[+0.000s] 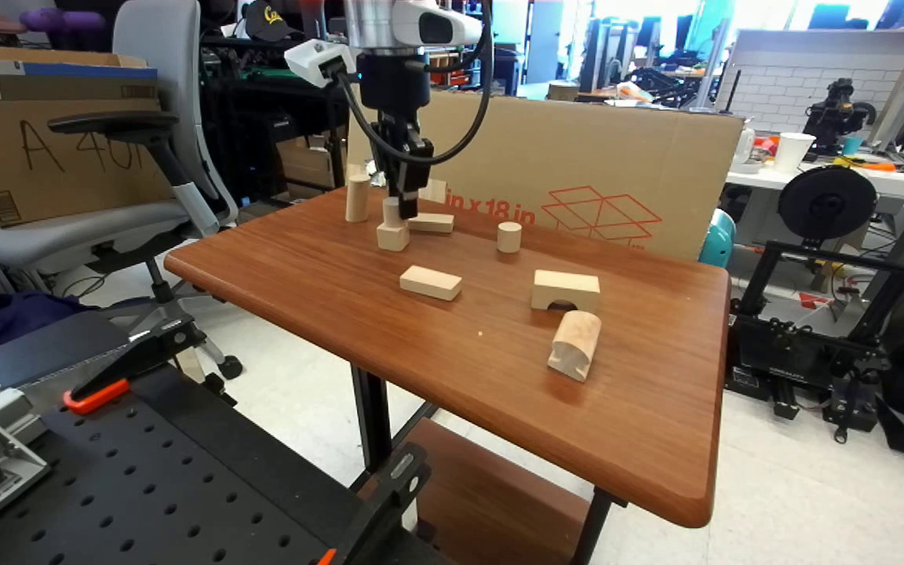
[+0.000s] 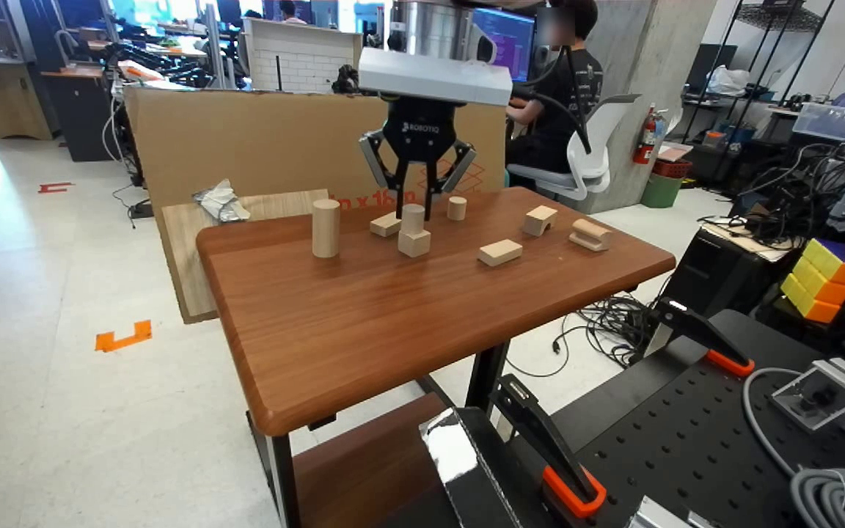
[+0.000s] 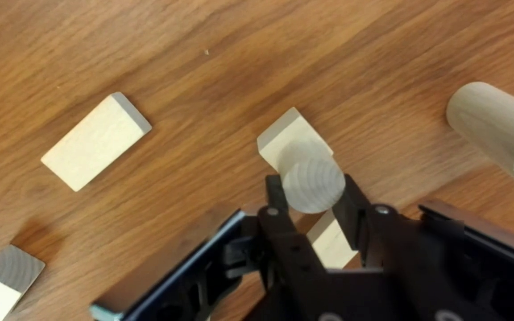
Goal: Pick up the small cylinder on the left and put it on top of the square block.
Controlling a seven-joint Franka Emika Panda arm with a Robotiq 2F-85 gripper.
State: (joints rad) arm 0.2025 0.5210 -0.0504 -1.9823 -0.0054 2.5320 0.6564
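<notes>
The small cylinder (image 1: 391, 210) stands upright on the square block (image 1: 393, 238) in both exterior views. The cylinder (image 2: 413, 221) rests on the top face of the block (image 2: 414, 243) with no visible gap. My gripper (image 2: 414, 215) is right above, pointing down, with one finger on each side of the cylinder. In the wrist view, the fingertips of the gripper (image 3: 311, 189) touch both sides of the cylinder (image 3: 314, 185), so it looks shut on it. The block (image 3: 301, 129) lies beneath, partly hidden by the cylinder.
A tall cylinder (image 3: 498, 129) stands close beside. A flat block (image 1: 432, 224) lies just behind the stack. Another flat block (image 3: 96, 142), another small cylinder (image 1: 509, 237), an arch block (image 1: 566, 290) and a rounded block (image 1: 575, 345) lie farther along the table.
</notes>
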